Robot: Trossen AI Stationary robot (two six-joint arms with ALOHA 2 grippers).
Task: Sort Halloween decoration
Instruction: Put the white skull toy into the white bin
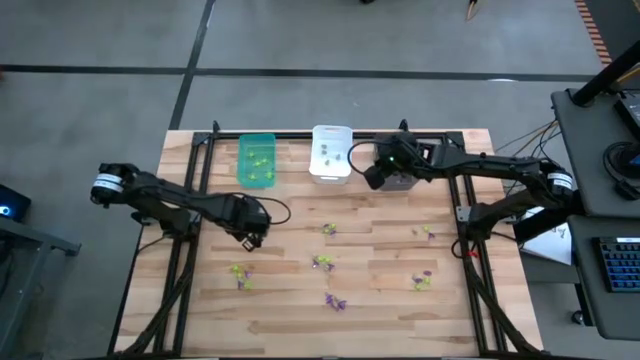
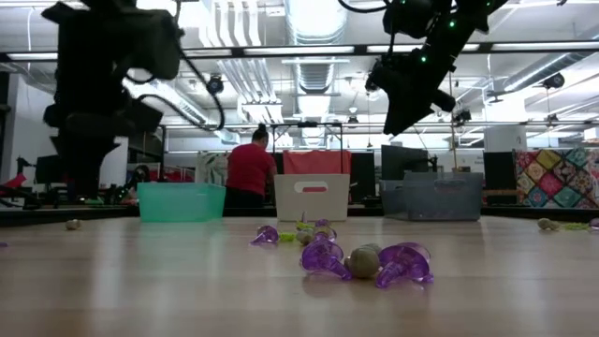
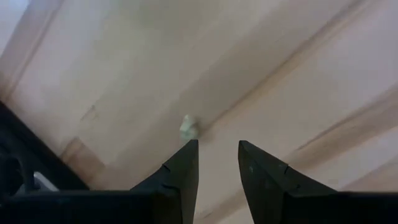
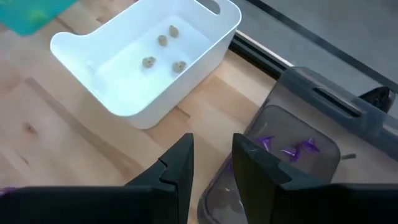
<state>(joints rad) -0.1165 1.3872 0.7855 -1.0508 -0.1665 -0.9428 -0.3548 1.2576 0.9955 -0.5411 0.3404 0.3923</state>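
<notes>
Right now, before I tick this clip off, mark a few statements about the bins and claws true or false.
1. The white bin holds purple trinkets. False: it holds four small greyish pieces.
2. The right claw hangs over the near edge of the dark grey bin. True.
3. The dark grey bin is empty. False: purple trinkets lie in it.
4. The left claw grips a purple trinket. False: nothing sits between its fingers; a pale piece lies on the table just beyond them.
5. Trinkets still lie loose on the table. True: several, such as a purple one.
</notes>
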